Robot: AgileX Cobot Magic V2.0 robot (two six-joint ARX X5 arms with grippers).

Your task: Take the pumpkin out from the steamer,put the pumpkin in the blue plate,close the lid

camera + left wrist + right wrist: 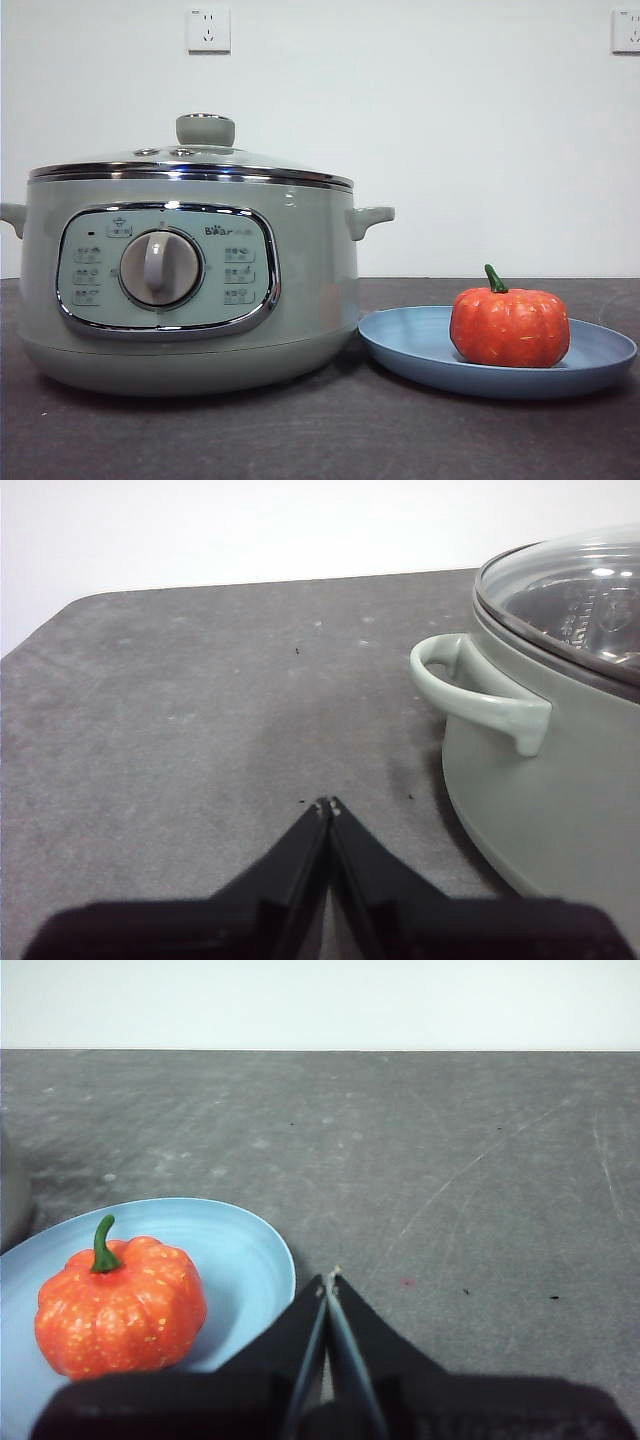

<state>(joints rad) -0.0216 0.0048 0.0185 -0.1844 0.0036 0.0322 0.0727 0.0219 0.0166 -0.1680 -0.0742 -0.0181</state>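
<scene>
Pumpkin sits upright on the blue plate in the front view, at about three o'clock from the steamer, with the plate's near rim just beside the pot's base. The lid already rests on the chrome rim, its squat knob at twelve o'clock above the dial. Neither arm shows here, so by my reading every step of the task looks finished.

From the left wrist view, the left claw has its jaws pressed together with nothing between them, hovering over the dark table. The steamer's side handle lies at about two o'clock from the tips, apart from them, and the glass of the lid shows seated above it.

From the right wrist view, the right claw is likewise shut tight and empty, just beside the plate's rim. The pumpkin lies at roughly nine o'clock from the tips, not touched.

As for handling, the pumpkin looks light and hollow, probably a stiff toy with a smooth, slightly slippery skin; its ribs would give the jaws a seat across the widest part, while the thin curved stem looks a poor hold. The lid seems heavier and likely breakable glass, best taken by its knob.
</scene>
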